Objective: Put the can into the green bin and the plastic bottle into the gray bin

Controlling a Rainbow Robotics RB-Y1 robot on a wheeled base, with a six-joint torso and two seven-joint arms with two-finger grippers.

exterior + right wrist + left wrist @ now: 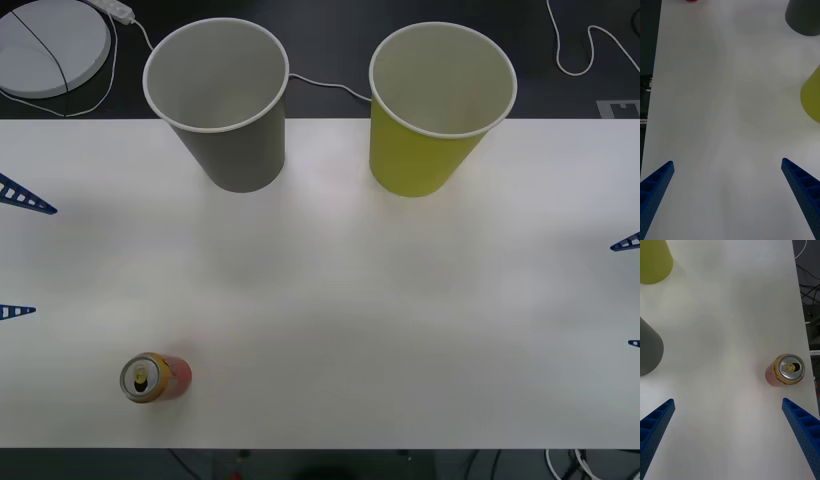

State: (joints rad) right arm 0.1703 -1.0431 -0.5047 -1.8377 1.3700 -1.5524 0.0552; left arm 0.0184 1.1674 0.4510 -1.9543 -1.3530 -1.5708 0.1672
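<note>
On the white tabletop [330, 300], well in front of the gray tapered cup-shaped bin [222, 100], stands the small red drink can [155, 377]. The yellow-green bin [435, 105] stands beside the gray one. Left tool [728, 435] and right tool [728, 195] are spread wide, empty. An off-centre pinch could topple the can. Cables trail beyond.

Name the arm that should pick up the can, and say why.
Left. The small red can with a gold top stands upright near the table's front-left, close to the open left gripper. The open right gripper waits across the table.
</note>
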